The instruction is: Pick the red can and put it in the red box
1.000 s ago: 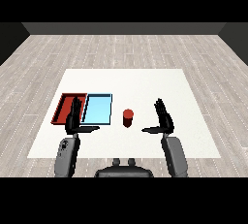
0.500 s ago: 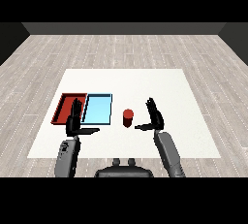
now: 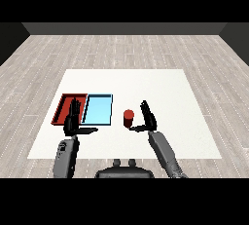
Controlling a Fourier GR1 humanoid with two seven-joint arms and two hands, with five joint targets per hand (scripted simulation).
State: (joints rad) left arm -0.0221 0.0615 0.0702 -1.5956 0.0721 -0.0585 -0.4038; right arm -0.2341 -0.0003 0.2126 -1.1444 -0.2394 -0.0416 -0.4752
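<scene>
A small red can [image 3: 128,118] stands upright on the white table [image 3: 160,92], just right of the light blue tray [image 3: 97,109]. My right hand [image 3: 147,117] is right beside the can on its right side, fingers straight and thumb reaching toward the can's base, open and not holding it. The red tray [image 3: 64,106] lies at the left, next to the blue one. My left hand [image 3: 73,119] hovers open over the near edge of the red tray, fingers straight up and thumb pointing right.
The two trays sit side by side at the table's left half. The table's near edge runs just below both hands. A wooden floor surrounds the table.
My right hand has moved left toward the red can, closing the gap until it is next to it. The left hand and the can have stayed put.
</scene>
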